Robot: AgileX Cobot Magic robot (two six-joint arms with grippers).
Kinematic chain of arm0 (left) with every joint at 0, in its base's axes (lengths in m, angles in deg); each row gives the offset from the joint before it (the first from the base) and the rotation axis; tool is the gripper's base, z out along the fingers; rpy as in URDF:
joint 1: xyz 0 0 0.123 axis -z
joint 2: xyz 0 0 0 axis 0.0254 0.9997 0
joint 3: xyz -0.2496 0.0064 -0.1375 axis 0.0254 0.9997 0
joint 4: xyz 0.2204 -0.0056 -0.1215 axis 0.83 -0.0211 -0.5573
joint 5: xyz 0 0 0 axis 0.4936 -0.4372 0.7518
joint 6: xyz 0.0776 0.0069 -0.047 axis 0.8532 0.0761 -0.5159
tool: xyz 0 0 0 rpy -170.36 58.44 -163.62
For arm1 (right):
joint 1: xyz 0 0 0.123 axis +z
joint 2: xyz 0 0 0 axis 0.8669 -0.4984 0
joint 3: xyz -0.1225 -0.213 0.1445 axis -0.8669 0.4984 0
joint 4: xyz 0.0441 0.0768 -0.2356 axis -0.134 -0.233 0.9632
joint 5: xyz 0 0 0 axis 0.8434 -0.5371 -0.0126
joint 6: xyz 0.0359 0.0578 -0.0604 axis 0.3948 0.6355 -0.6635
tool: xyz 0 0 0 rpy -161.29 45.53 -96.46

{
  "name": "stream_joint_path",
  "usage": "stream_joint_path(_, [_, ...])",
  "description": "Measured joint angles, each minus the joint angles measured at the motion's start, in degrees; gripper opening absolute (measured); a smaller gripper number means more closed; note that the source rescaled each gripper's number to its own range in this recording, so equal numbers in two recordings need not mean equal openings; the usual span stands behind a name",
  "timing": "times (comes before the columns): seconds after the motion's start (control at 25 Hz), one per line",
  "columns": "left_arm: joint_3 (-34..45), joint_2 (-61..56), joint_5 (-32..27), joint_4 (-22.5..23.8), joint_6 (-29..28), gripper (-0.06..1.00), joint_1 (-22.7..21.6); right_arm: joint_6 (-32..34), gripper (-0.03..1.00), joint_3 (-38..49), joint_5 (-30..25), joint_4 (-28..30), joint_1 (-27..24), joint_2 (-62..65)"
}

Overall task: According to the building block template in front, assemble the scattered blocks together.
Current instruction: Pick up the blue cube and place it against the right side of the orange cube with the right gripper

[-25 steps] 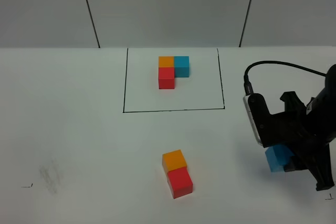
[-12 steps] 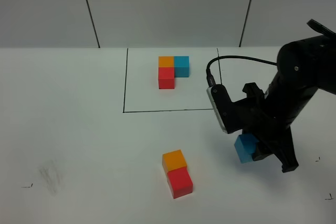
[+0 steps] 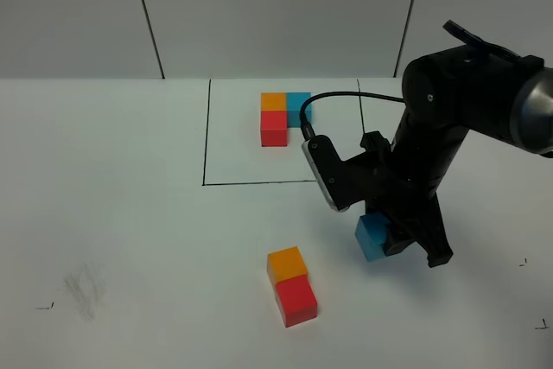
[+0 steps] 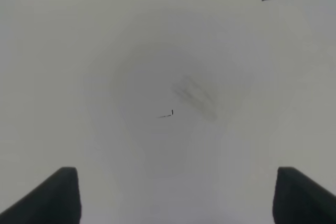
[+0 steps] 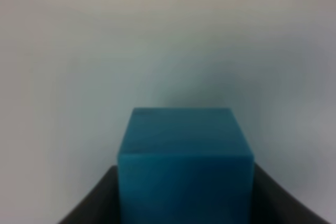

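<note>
Blue cube (image 3: 371,237) clamped in R gripper (image 3: 386,241); L gripper (image 4: 173,195) spread, empty.
Judged light, rigid, smooth-faced; best held on opp. flat sides, mid-height.

White table (image 3: 121,170), orange cube (image 3: 286,263), red cube (image 3: 296,299)

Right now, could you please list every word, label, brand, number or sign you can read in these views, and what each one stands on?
There is no readable text in any view.
The orange cube, red cube and blue cube are plain, with no print.
The tiny black marks on the table are too small to read as characters.
</note>
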Motion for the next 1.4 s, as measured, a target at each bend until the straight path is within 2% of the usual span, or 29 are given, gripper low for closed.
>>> stream_joint_path(0.36, [0.0,0.0,0.0,0.0,0.0,0.99,0.0,-0.6,0.00,-5.6,-1.4,0.0,1.6,-4.5])
stream_joint_path(0.8, [0.0,0.0,0.0,0.0,0.0,0.99,0.0,-2.0,0.00,-6.3,-1.2,0.1,2.2,-6.8])
stream_joint_path(1.4, [0.0,0.0,0.0,0.0,0.0,0.99,0.0,-2.2,0.00,-7.4,3.9,-1.4,5.1,-7.8])
